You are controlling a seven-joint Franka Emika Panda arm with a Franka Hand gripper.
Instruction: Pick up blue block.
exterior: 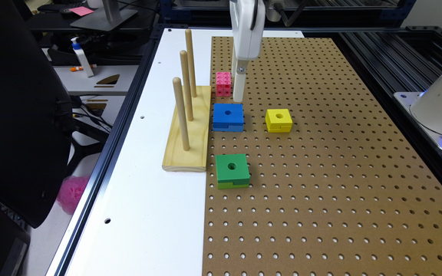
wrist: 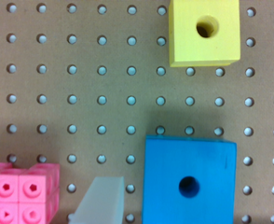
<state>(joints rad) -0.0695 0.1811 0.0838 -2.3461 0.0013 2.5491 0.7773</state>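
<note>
A brown pegboard [exterior: 320, 172] is covering most of the white bench, with a wooden peg stand [exterior: 188, 130] sitting along its edge. The blue block [exterior: 228, 117] is lying flat on the board just beside that stand, hole upward, between the pink cube cluster [exterior: 223, 83] and the green block [exterior: 232, 170], with the yellow block [exterior: 279, 120] apart on the exterior view's right. The gripper [wrist: 188, 200] is hanging spread wide, its pale fingers [wrist: 103, 200] straddling the block with gaps either side, apparently lining up to close on it.
</note>
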